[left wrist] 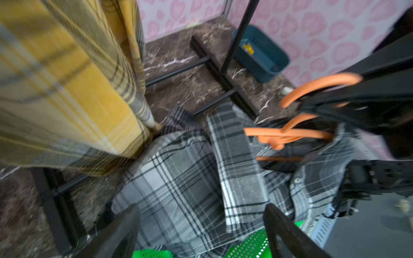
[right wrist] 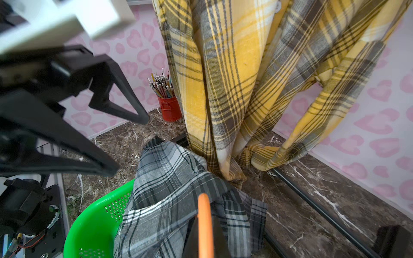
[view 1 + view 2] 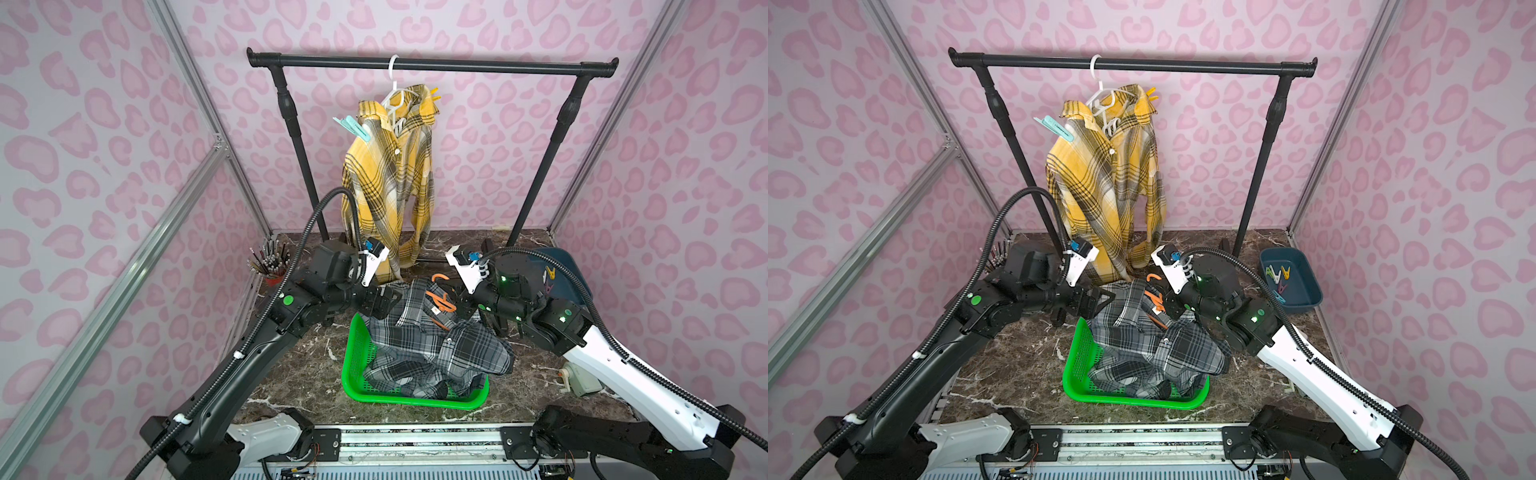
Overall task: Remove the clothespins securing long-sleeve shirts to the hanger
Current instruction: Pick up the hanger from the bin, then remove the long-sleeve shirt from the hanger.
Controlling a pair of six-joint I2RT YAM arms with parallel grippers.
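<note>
Black rack point(image 3: 432, 65) at the back: carries the yellow plaid shirt point(image 3: 386, 183) on a white hanger point(image 3: 393, 79). Grey plaid shirt point(image 3: 440, 345): lies heaped in the green basket point(image 3: 353, 361), spilling over its far rim. Left gripper point(image 2: 128, 145): gapes wide just beside that heap, holding nothing. Right gripper point(image 2: 204, 221): clamps the orange hanger point(image 1: 288, 134) atop the grey shirt. Mint-teal clothespin point(image 3: 351, 126): pinches the yellow shirt's shoulder. Yellow clothespins point(image 3: 434, 94): seemingly clipped at the other shoulder.
</note>
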